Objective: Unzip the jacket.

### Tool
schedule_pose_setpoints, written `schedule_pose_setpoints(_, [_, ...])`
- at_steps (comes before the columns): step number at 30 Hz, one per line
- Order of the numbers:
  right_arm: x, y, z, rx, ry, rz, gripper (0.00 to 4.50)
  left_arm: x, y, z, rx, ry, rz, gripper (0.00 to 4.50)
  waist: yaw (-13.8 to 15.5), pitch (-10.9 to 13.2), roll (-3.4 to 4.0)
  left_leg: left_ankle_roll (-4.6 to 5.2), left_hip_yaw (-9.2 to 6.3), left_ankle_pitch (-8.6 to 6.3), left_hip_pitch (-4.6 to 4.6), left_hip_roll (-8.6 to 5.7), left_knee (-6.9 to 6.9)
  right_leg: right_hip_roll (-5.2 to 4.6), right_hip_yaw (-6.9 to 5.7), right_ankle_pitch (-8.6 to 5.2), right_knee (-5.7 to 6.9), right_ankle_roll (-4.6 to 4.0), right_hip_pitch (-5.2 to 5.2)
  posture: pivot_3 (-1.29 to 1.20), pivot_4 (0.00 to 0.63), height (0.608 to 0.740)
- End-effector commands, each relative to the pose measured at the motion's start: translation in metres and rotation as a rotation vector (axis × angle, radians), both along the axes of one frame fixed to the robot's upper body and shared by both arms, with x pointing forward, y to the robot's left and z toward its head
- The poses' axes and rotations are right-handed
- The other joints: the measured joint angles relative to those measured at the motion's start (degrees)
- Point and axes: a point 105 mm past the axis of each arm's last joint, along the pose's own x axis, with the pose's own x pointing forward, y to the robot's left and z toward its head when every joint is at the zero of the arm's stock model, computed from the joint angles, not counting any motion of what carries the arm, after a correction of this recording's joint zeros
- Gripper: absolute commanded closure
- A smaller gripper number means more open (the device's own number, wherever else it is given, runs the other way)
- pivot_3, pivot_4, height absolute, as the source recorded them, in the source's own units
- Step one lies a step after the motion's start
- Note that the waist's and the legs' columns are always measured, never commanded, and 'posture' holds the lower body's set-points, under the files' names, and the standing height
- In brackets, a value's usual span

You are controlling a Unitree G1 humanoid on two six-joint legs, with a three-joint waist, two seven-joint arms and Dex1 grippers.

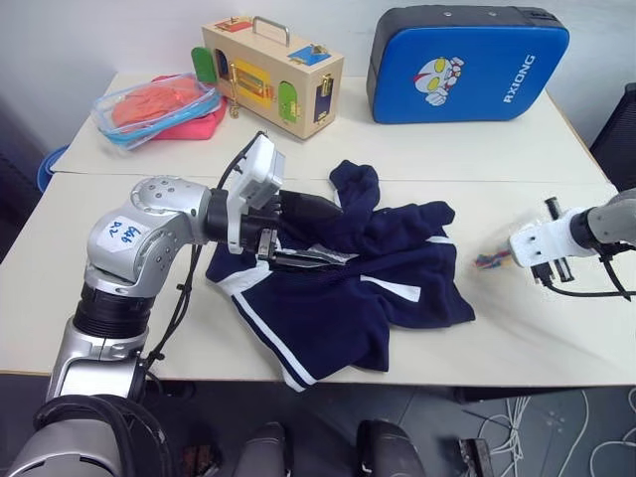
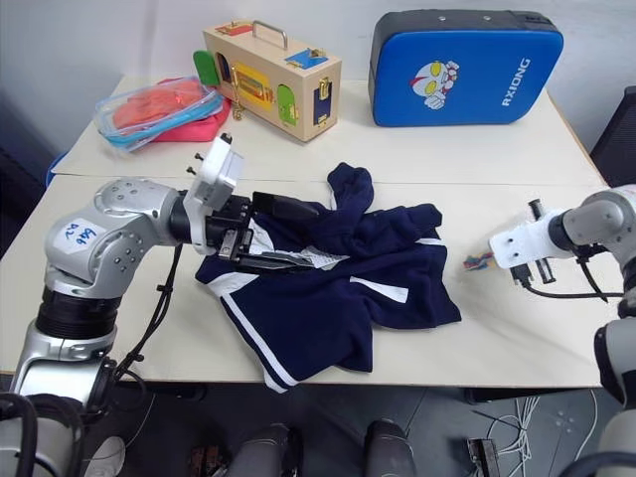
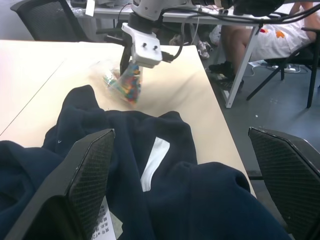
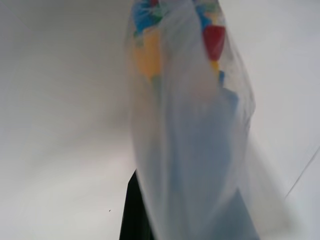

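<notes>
The navy blue jacket (image 1: 358, 288) with white stripes lies crumpled on the table's middle, one sleeve bunched toward the back. My left gripper (image 1: 303, 235) is level over the jacket's left part, open, its two black fingers (image 3: 85, 175) spread wide with dark fabric and a white paper tag (image 3: 107, 222) between them. To the right of the jacket, my right gripper (image 1: 509, 256) is shut on a clear plastic bag (image 3: 127, 82) of small coloured pieces, which hangs from it onto the table. The zipper is hidden in the folds.
A wooden latch box (image 1: 273, 75), a blue padded case (image 1: 467, 65) and a clear container of orange and pink items (image 1: 159, 107) stand along the back of the table (image 1: 537, 338). A seated person (image 3: 260, 30) and a black chair (image 3: 45, 20) are beyond the table's right side.
</notes>
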Motion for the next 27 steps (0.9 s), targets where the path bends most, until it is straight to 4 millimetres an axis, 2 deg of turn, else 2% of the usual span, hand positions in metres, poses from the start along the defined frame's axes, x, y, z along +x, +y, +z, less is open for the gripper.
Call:
schedule_pose_setpoints(1, [-0.021, -0.048, 0.028, -0.062, -0.064, -0.176, 4.49, -0.002, -0.003, 0.002, -0.01, -0.028, -0.022, 0.0, 0.2, 0.0, 0.02, 0.0, -0.02, 0.0, -0.01, -0.02, -0.01, -0.03, -0.02, 0.0, -0.01, 0.0, 0.0, 0.0, 0.15, 0.74])
schedule_pose_setpoints(6, [-0.069, -0.118, 0.041, -0.21, -0.065, -0.441, 4.49, 0.001, -0.01, 0.003, -0.027, -0.034, -0.046, 0.0, 0.8, 0.0, 0.02, 0.02, 0.03, -0.01, -0.01, -0.04, -0.02, -0.05, -0.02, 0.0, -0.05, 0.0, 0.0, 0.0, 0.15, 0.74])
schedule_pose_setpoints(8, [-0.08, -0.131, 0.038, -0.228, -0.065, -0.49, 4.49, 0.002, -0.012, 0.004, -0.036, -0.037, -0.054, 0.0, 0.8, 0.0, 0.02, 0.02, 0.04, -0.01, 0.0, -0.03, -0.02, -0.04, -0.02, 0.0, -0.05, 0.0, 0.02, 0.0, 0.15, 0.74])
schedule_pose_setpoints(13, [-0.083, -0.13, 0.014, -0.098, -0.063, -0.532, 4.49, 0.003, -0.017, 0.006, -0.051, -0.043, -0.068, 0.0, -0.3, 0.0, 0.03, 0.02, 0.08, 0.01, 0.06, -0.01, -0.01, -0.03, 0.0, 0.0, 0.05, 0.0, 0.03, 0.0, 0.15, 0.74])
schedule_pose_setpoints(16, [-0.094, -0.142, -0.007, -0.135, -0.035, -0.58, 4.49, 0.002, -0.02, 0.006, -0.055, -0.047, -0.073, 0.0, -0.2, 0.0, 0.08, 0.02, 0.09, 0.01, 0.1, 0.0, -0.02, -0.04, 0.02, 0.0, 0.12, 0.0, 0.03, 0.0, 0.15, 0.74])
schedule_pose_setpoints(20, [-0.097, -0.141, -0.023, -0.064, -0.028, -0.619, 4.49, 0.001, -0.02, 0.007, -0.059, -0.047, -0.075, 0.0, -0.1, 0.0, 0.08, 0.03, 0.09, 0.01, 0.08, -0.04, 0.02, -0.07, 0.04, 0.0, 0.12, 0.0, 0.04, 0.0, 0.15, 0.74])
schedule_pose_setpoints(21, [-0.097, -0.14, -0.025, -0.04, -0.021, -0.626, 3.89, 0.0, -0.02, 0.007, -0.059, -0.047, -0.076, 0.0, -0.1, 0.0, 0.08, 0.05, 0.08, 0.02, 0.08, -0.05, 0.03, -0.08, 0.03, 0.0, 0.13, 0.0, 0.05, 0.0, 0.15, 0.74])
schedule_pose_setpoints(23, [-0.098, -0.136, -0.028, 0.012, -0.004, -0.633, 3.4, -0.001, -0.02, 0.008, -0.059, -0.046, -0.078, 0.0, 0.0, 0.0, 0.08, 0.04, 0.05, 0.02, 0.09, -0.04, 0.03, -0.08, 0.01, 0.0, 0.14, 0.0, 0.05, 0.0, 0.15, 0.74])
schedule_pose_setpoints(24, [-0.098, -0.134, -0.027, 0.035, -0.007, -0.631, 2.94, -0.002, -0.019, 0.008, -0.059, -0.045, -0.079, 0.0, 0.0, 0.0, 0.08, 0.04, 0.05, 0.02, 0.08, -0.04, 0.03, -0.08, 0.01, 0.0, 0.13, 0.0, 0.05, 0.0, 0.15, 0.74])
schedule_pose_setpoints(27, [-0.096, -0.129, -0.022, 0.086, -0.015, -0.63, 2.01, -0.002, -0.018, 0.008, -0.057, -0.043, -0.081, 0.0, 0.0, 0.0, 0.08, 0.05, 0.05, 0.02, 0.08, -0.05, 0.04, -0.08, 0.02, 0.0, 0.12, 0.0, 0.07, 0.0, 0.15, 0.74])
